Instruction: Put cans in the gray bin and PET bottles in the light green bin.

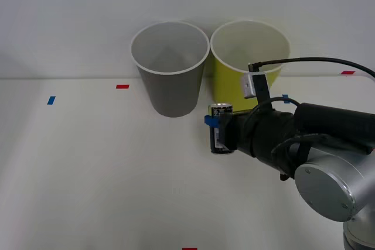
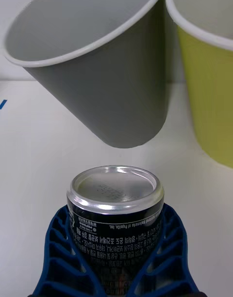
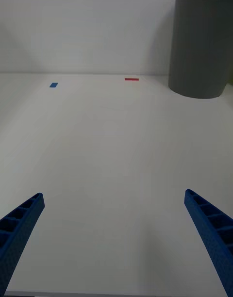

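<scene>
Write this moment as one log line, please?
right gripper: shut on can, upside down | near: gray bin, light green bin | left gripper: open, idle

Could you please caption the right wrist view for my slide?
Right gripper shut on the can, upside down before the gray bin and light green bin.

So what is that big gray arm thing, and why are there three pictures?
It is a robot with two arms. One camera sits above the arms and looks down at the white table. The other two cameras sit on the wrists.

The right tool has blue fingers shut around a small dark can, held upside down before two bins. The gray bin stands beside the light green bin, both at the far side of the table.

The left tool is open over bare table, holding nothing. Small red and blue tape marks are stuck on the table.
</scene>
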Action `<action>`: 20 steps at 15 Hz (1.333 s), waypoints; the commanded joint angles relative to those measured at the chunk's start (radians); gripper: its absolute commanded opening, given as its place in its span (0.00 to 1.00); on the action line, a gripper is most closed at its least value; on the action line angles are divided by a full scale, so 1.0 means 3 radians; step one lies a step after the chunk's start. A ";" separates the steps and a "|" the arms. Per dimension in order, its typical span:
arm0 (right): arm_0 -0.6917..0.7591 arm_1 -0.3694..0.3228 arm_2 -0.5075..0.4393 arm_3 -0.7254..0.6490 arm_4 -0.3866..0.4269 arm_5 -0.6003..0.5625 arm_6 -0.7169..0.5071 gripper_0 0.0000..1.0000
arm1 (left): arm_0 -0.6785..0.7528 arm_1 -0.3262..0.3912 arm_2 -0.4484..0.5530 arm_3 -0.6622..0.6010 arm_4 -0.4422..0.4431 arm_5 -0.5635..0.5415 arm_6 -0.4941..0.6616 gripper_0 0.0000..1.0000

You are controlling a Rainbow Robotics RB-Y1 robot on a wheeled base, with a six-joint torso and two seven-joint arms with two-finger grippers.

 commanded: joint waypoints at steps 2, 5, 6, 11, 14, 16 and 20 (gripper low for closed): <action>-0.0054 0.0104 -0.0078 -0.0107 0.0036 -0.0052 0.0077 0.00 | 0.0000 0.0000 0.0000 0.0000 0.0000 0.0000 0.0000 1.00; -0.0258 0.0268 -0.0140 -0.0112 0.0092 -0.0052 0.0098 0.00 | 0.0000 0.0000 0.0000 0.0000 0.0000 0.0000 0.0000 1.00; -0.0371 0.0334 -0.0160 -0.0107 0.0128 -0.0047 0.0098 0.00 | 0.0000 0.0000 0.0000 0.0000 0.0000 0.0000 0.0000 1.00; -0.0887 0.0590 -0.0180 0.0148 0.0236 -0.0052 0.0113 0.00 | 0.0000 0.0000 0.0000 0.0000 0.0000 0.0000 0.0000 1.00; -0.1327 0.0646 -0.0211 0.0430 0.0261 -0.0052 0.0139 0.00 | 0.0000 0.0000 0.0000 0.0000 0.0000 0.0000 0.0000 1.00; -0.1562 0.0646 -0.0242 0.0629 0.0261 -0.0149 0.0159 0.00 | 0.0000 0.0000 0.0000 0.0000 0.0000 0.0000 0.0000 1.00; -0.1767 0.0626 -0.0247 0.0905 0.0225 -0.0574 0.0195 0.00 | 0.0000 0.0000 0.0000 0.0000 0.0000 0.0000 0.0000 1.00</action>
